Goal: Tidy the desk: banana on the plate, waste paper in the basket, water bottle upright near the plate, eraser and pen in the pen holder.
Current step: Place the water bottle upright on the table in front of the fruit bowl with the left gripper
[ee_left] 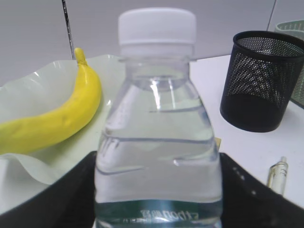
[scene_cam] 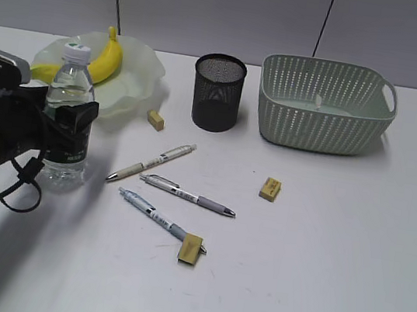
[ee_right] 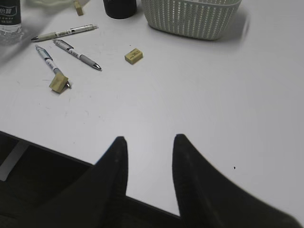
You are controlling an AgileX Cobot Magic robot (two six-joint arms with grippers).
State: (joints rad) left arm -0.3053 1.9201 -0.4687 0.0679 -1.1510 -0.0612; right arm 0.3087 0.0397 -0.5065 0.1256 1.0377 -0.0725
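The left gripper (scene_cam: 72, 124) has its fingers spread wide around the upright bottle (scene_cam: 68, 115), one on each side at the label; whether they press it cannot be told. The bottle stands on the desk (scene_cam: 319, 259) just in front of the plate (scene_cam: 139, 67), which holds the banana (scene_cam: 97, 61). The right gripper (ee_right: 149, 145) hangs partly open and empty above the desk's near edge.
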